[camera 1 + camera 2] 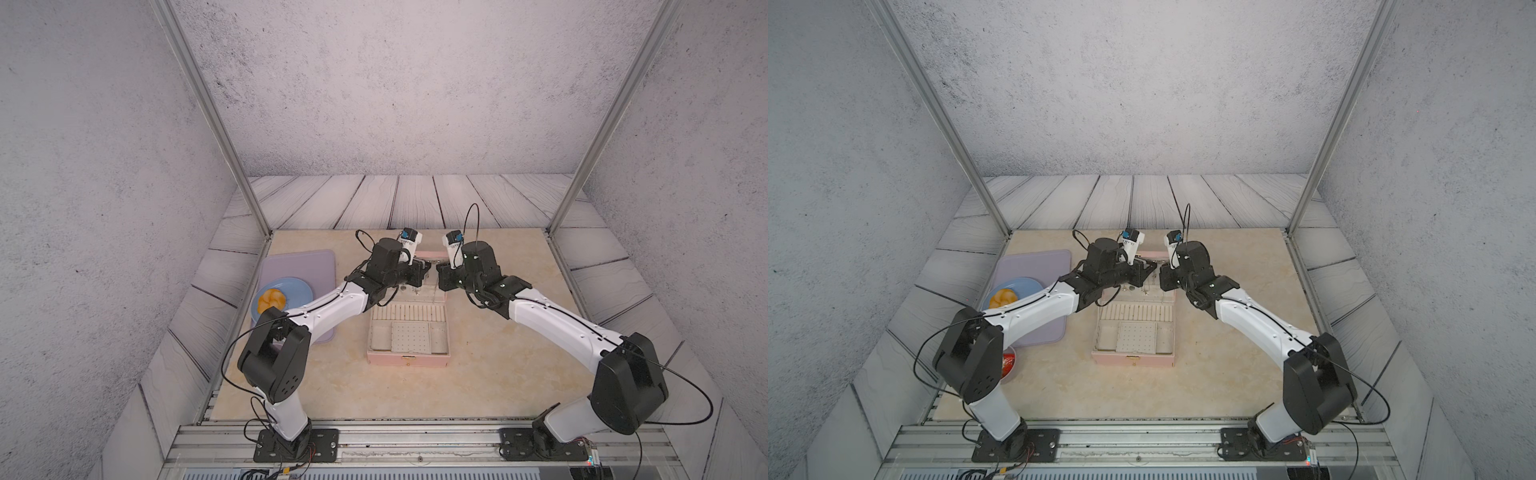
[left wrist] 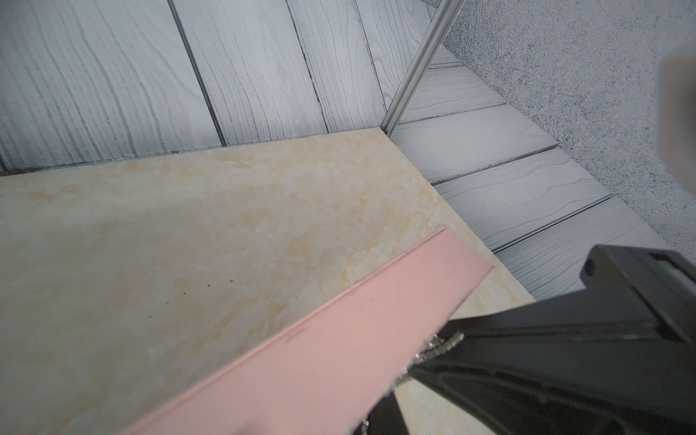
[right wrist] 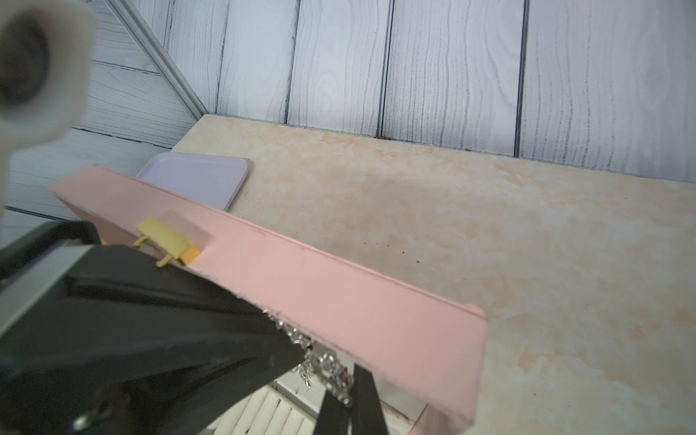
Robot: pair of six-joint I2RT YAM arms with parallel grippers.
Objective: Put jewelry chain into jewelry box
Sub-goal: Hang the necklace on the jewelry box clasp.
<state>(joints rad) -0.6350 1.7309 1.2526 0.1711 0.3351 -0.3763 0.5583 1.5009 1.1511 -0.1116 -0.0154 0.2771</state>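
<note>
Blurred jewelry chain [image 3: 327, 363] (mostly hidden)

Both top views look from high above and behind the arm bases, tilted forward and down. They take in the whole table [image 1: 498, 332], the walls and the open jewelry box [image 1: 409, 360]. Set side by side, they show nearly the same scene, the box sitting further toward the picture's left edge in one [image 1: 1133, 360].

The left wrist view sits very near the box's raised lid [image 2: 339, 339] and faces the table's far right corner. The right wrist view, just as near, looks across toward the far left corner and the lilac tray [image 3: 196, 177]. Both wrist views share the lid's rim and a bit of jewelry chain [image 3: 324, 361].
</note>
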